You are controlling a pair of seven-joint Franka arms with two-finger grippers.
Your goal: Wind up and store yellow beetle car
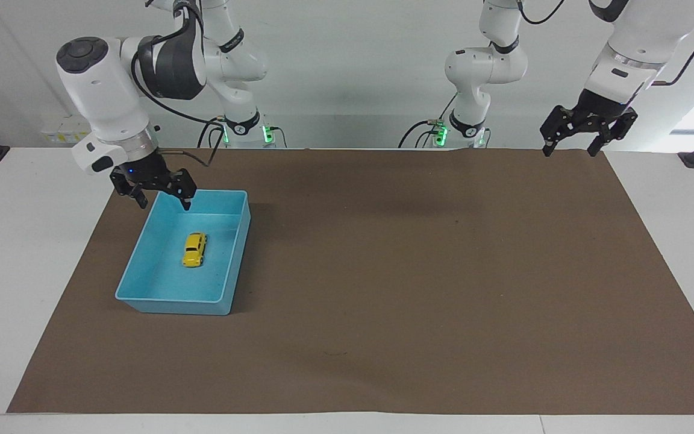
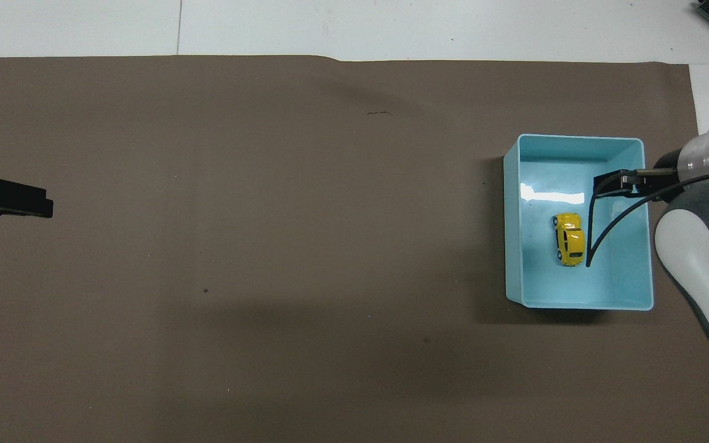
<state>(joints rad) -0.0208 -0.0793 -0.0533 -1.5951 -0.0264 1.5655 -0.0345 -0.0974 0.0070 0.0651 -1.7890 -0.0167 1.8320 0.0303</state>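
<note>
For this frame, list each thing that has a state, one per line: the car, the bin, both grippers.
yellow beetle car: on its wheels on the bin floor, not held.
blue bin: open-topped, on the brown mat, holds only the car.
right gripper: open, empty, raised over the bin's right side in the overhead view.
left gripper: open, empty, waiting over the mat's edge at the left arm's end.

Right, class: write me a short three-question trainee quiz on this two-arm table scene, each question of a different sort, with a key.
1. True or false: the yellow beetle car lies inside the blue bin.
2. Which gripper is above the bin's rim? A) right gripper B) left gripper
3. Fill in: both grippers hold ____.

Key: 1 true; 2 A; 3 nothing.
</note>
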